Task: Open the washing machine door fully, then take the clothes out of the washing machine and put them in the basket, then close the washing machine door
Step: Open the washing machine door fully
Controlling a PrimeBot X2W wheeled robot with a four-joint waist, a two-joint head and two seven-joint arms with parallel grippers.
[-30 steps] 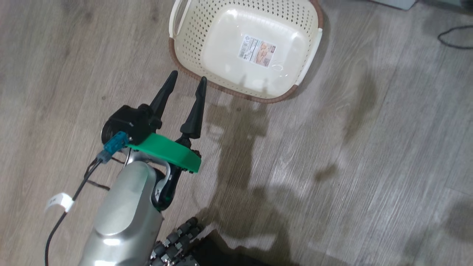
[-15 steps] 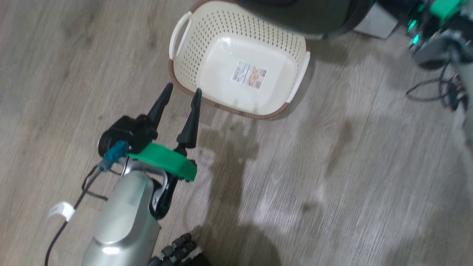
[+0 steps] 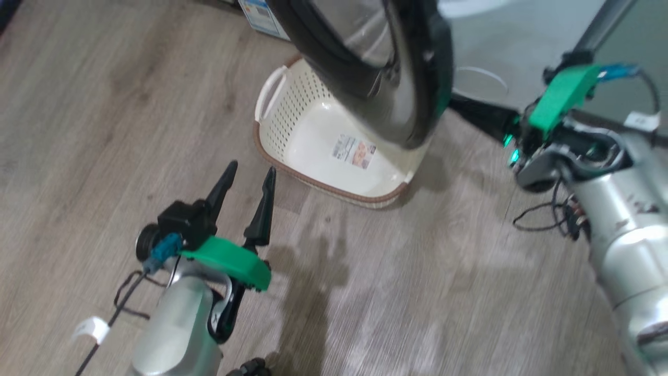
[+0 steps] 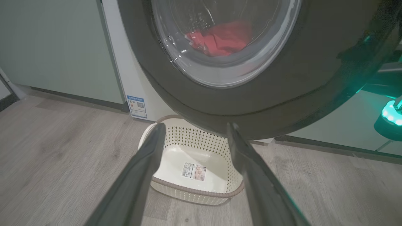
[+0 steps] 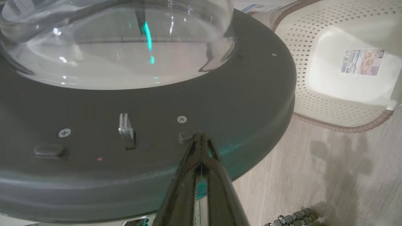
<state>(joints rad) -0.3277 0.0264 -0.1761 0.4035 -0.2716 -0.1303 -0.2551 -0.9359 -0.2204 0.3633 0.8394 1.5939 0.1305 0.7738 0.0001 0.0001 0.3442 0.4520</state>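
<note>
The washing machine door (image 3: 402,99), a big round one with a wide glossy black rim and a bulging clear glass centre, stands swung partly out from the white front-loading washing machine (image 4: 124,59) and hangs above the far side of the basket. In the head view it sits at twelve o'clock. The small cream plastic basket (image 3: 282,122) with perforated walls and a brown rim sits on the grey wood-look floor (image 3: 417,292) just under it, with only a label sticker on its bottom. Through the glass in the left wrist view the bright red clothes (image 4: 223,39) lie bunched in the drum, at twelve o'clock from the basket (image 4: 194,139). The left gripper (image 3: 251,168) hovers low over the floor at about seven o'clock from the basket, its two long dark fingers spread wide apart and holding nothing; from its own camera the left gripper (image 4: 196,127) frames the basket between its fingertips. The right gripper (image 3: 462,108) reaches in from three o'clock of the door, fingers pressed together with nothing between them. In the right wrist view the right gripper (image 5: 199,136) has its tips at the inner face of the door (image 5: 94,175), on the black rim just right of a small metal latch tab (image 5: 125,128), below the glass bulge. Pale-green flat cabinet doors (image 4: 53,47) flank the machine, and a blue label sticker (image 4: 137,106) sits near its lower corner.
</note>
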